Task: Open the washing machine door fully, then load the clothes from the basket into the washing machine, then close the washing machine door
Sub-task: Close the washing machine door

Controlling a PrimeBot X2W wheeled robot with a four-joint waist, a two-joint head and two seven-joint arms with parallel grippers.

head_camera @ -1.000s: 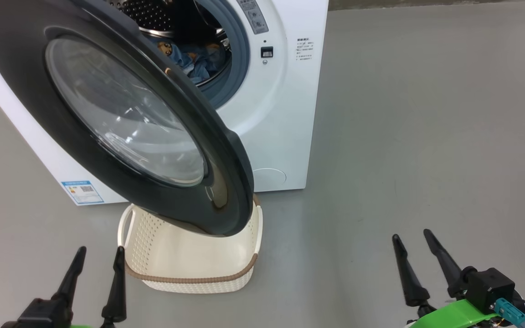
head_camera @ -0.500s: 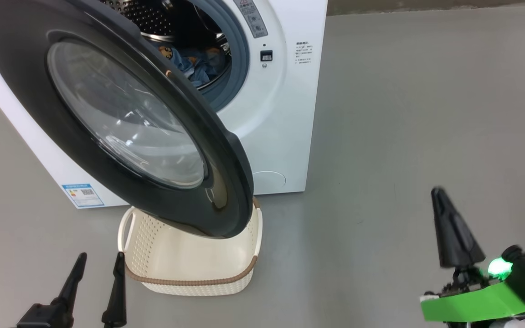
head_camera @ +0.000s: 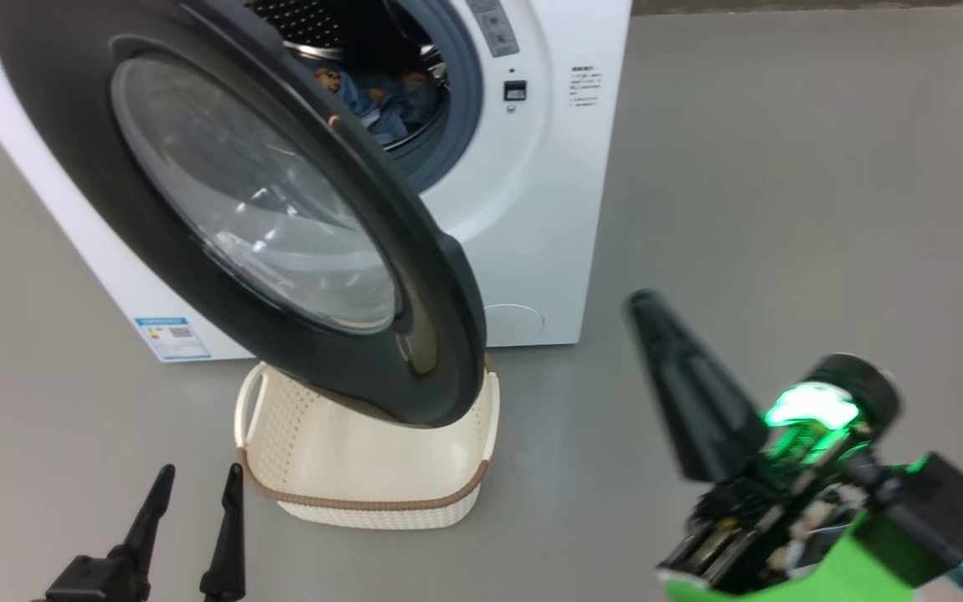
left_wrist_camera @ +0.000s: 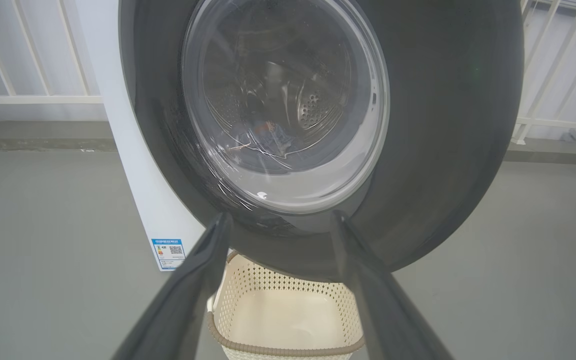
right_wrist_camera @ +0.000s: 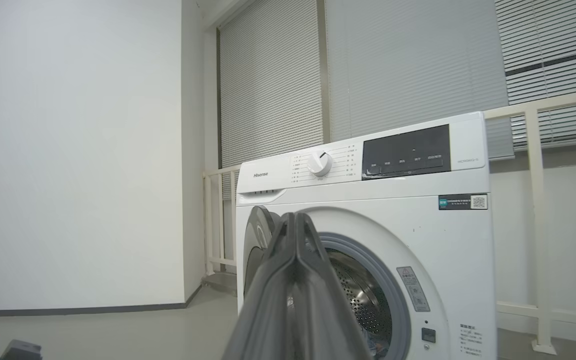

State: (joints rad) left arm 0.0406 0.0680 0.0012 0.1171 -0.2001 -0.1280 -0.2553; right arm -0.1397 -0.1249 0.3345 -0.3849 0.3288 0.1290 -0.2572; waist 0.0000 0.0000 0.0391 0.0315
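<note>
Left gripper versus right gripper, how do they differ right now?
The left gripper has fingers spread apart; the right gripper has them pressed together, holding nothing. The left gripper sits low beside the basket; the right gripper sits higher, aimed at the washing machine. Both have long dark fingers.

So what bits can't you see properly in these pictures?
- Head view: the back of the basket hides behind the washing machine door.
- Head view: the door's rim covers part of the clothes; in the left wrist view they blur behind its glass.
- Head view: the writing on the blue label is too small to read.
</note>
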